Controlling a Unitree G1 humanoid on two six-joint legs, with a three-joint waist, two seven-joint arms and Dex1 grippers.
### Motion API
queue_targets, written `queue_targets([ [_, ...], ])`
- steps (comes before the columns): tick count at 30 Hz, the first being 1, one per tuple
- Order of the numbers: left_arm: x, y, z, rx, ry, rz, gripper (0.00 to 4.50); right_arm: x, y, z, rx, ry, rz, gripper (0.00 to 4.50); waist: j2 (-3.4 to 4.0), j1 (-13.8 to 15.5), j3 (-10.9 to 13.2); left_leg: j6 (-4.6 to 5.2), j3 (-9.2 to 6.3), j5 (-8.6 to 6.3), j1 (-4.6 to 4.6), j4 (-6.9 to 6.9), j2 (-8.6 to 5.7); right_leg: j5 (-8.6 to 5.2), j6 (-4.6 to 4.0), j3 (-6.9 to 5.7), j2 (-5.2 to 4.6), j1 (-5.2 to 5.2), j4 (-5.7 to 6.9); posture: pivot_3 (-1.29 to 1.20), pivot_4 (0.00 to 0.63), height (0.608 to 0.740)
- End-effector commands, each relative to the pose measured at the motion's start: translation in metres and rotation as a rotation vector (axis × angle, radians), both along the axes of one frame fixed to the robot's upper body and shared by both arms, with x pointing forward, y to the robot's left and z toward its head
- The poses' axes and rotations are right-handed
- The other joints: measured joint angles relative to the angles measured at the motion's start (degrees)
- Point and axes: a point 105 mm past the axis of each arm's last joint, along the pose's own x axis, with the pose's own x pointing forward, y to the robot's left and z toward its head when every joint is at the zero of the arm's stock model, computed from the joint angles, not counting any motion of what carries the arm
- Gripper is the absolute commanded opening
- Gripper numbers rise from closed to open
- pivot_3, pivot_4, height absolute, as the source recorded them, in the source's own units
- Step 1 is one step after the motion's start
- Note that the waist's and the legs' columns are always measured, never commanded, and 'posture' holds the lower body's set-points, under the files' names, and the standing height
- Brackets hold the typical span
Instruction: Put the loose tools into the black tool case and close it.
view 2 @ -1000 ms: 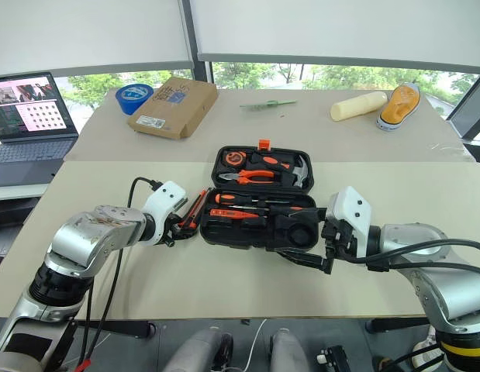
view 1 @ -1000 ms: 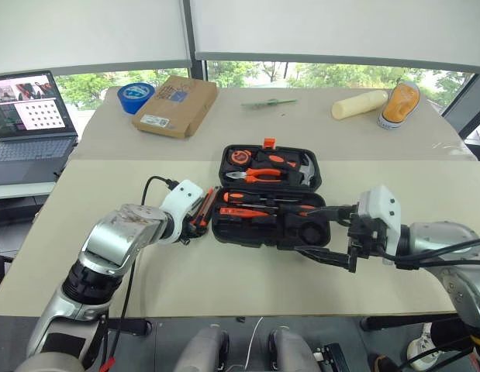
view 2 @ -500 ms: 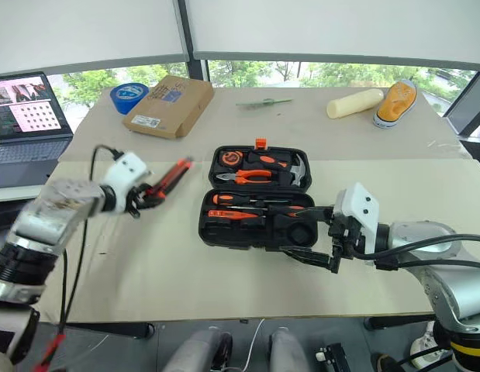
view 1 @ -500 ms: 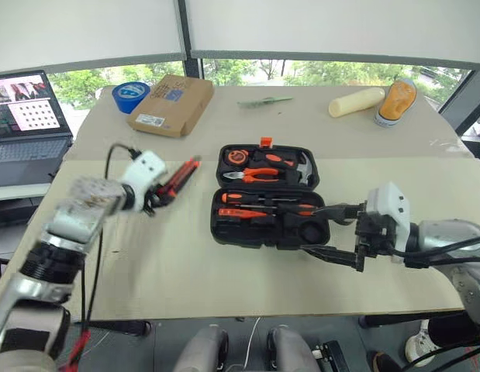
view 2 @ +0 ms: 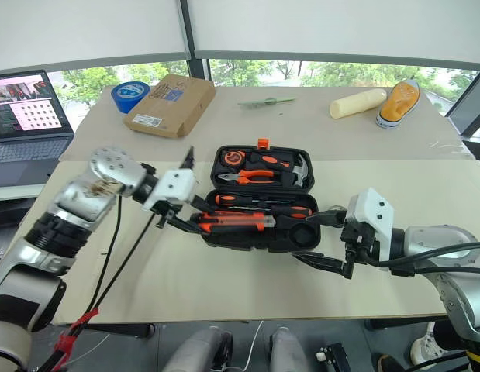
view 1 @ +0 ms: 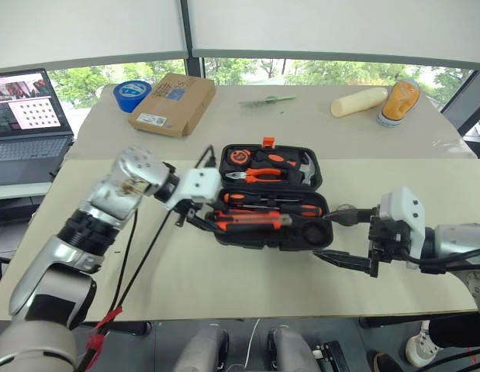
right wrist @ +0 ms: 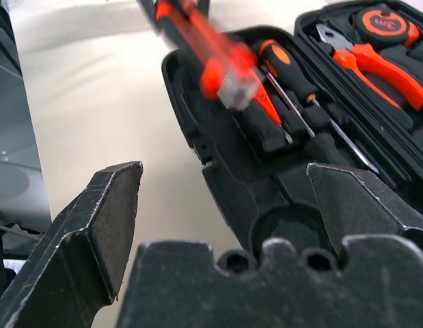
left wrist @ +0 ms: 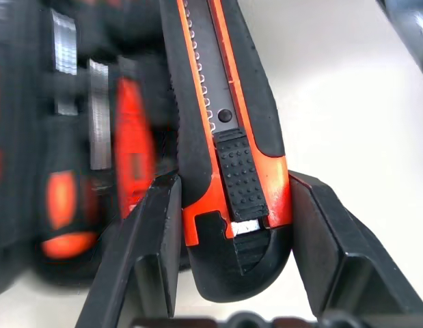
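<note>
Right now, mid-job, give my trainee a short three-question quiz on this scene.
1. True or false: the left end effector holds the utility knife.
2. Where is the knife? A) on the cardboard box B) over the open black tool case C) by the laptop
3. Fill in: the right end effector stands ____, holding nothing.

Key: 1 true; 2 B; 3 open.

One tool case (view 1: 302, 232), two screwdrivers (view 1: 267, 199), one knife (view 1: 247, 222).
</note>
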Motion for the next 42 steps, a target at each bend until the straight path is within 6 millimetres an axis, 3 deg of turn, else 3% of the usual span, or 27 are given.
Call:
queue_targets([
  [1,0.004,-0.018,0.004,0.014,-0.012,0.029,1.81,-0.001,-0.003,0.011,-0.015,-0.081,-0.018,4.5,0.0,0.0,0.0,0.01,-0.03,0.0,0.0,0.02,0.0,-0.01,0.01,0.0,0.03,0.01,0.01,0.0,0.15,0.738],
  [5,0.004,-0.026,-0.002,0.042,-0.012,0.037,1.81,-0.001,-0.005,0.01,-0.016,-0.09,-0.038,4.5,-0.01,-0.1,0.0,0.02,-0.04,-0.01,0.0,0.07,0.01,-0.03,0.06,0.02,0.08,0.02,0.04,0.0,0.15,0.738],
  [11,0.011,-0.022,-0.009,0.096,-0.033,0.065,1.81,0.0,-0.005,0.009,-0.013,-0.103,-0.054,4.5,0.0,-0.5,0.0,0.0,-0.05,0.0,0.01,0.07,0.03,-0.03,0.05,0.03,0.1,0.01,0.06,0.0,0.15,0.738],
  [20,0.006,-0.032,-0.001,0.04,-0.001,0.005,1.81,0.0,-0.004,0.007,-0.013,-0.109,-0.062,4.5,0.0,-0.4,0.0,-0.01,-0.04,0.0,0.02,0.08,0.03,-0.03,0.05,0.04,0.09,0.02,0.06,0.0,0.15,0.738],
  [21,0.003,-0.033,0.001,0.031,0.012,-0.008,2.8,0.001,-0.004,0.007,-0.013,-0.109,-0.062,4.5,0.0,-0.4,0.0,0.0,-0.05,0.0,0.02,0.08,0.03,-0.03,0.05,0.04,0.09,0.02,0.06,0.0,0.15,0.738],
  [26,0.002,-0.03,0.021,-0.017,0.008,-0.031,4.47,0.0,-0.005,0.006,-0.012,-0.106,-0.063,4.5,0.0,-0.5,0.0,-0.02,-0.05,0.01,0.0,0.08,0.03,-0.03,0.05,0.04,0.1,0.0,0.07,0.0,0.15,0.738],
  [32,0.012,-0.033,0.03,-0.085,-0.032,0.003,4.47,0.001,-0.005,0.006,-0.011,-0.107,-0.065,4.5,0.0,-0.5,0.0,-0.02,-0.05,0.01,0.04,0.09,0.03,-0.03,0.05,0.04,0.09,0.02,0.09,0.0,0.15,0.738],
  [35,0.009,-0.034,0.026,-0.093,-0.023,-0.016,3.75,0.002,-0.005,0.006,-0.012,-0.106,-0.065,4.5,0.0,-0.5,0.0,-0.02,-0.05,0.01,0.02,0.11,0.03,-0.03,0.05,0.03,0.1,0.02,0.09,0.0,0.15,0.738],
  [39,0.008,-0.037,0.017,-0.094,-0.01,-0.01,2.29,0.003,-0.006,0.006,-0.014,-0.104,-0.066,4.5,0.0,-0.5,0.0,-0.03,-0.05,0.01,0.03,0.11,0.03,-0.03,0.05,0.04,0.1,0.02,0.1,0.0,0.15,0.738],
  [42,0.006,-0.037,0.011,-0.087,-0.006,-0.016,0.96,0.003,-0.006,0.006,-0.016,-0.102,-0.066,4.5,0.0,-0.5,0.0,-0.02,-0.05,0.01,0.02,0.12,0.03,-0.03,0.05,0.04,0.1,0.02,0.1,0.0,0.15,0.738],
])
